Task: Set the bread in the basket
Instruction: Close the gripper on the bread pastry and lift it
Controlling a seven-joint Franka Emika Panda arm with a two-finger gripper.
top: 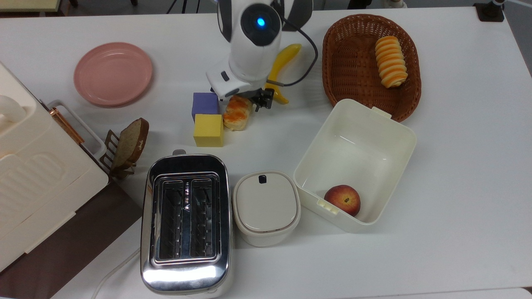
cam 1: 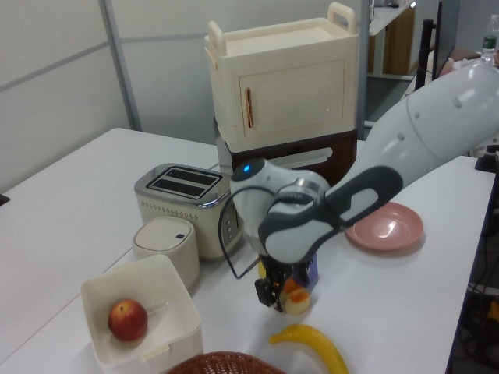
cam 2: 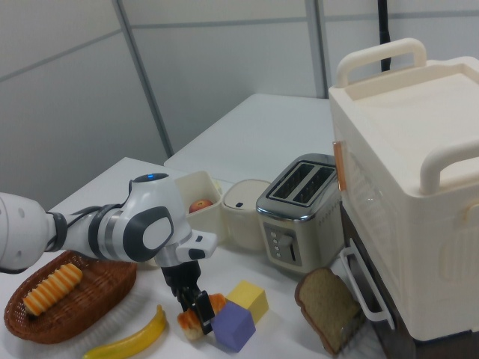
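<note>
The bread (top: 235, 116), a short cream loaf with a lumpy orange glaze, lies on the white table against a purple cube (top: 205, 104) and a yellow cube (top: 208, 130). My gripper (top: 245, 101) is down over its far end, open, with one finger on each side of the loaf. In the left view the gripper (cam 1: 274, 294) hides most of the bread (cam 1: 297, 303). In the right view the gripper (cam 2: 196, 303) sits low on the bread (cam 2: 187, 324). The wicker basket (top: 349, 54) stands at the top view's upper right, apart from the gripper.
A striped roll (top: 390, 61) lies in the basket. A banana (top: 286, 58) lies just right of the arm in the top view, partly under it. A cream box (top: 361, 137) holding a peach (top: 342, 199) stands in front of the basket. A toaster (top: 185, 224), lidded pot (top: 266, 207), pink plate (top: 113, 73) and toast slice (top: 131, 143) surround them.
</note>
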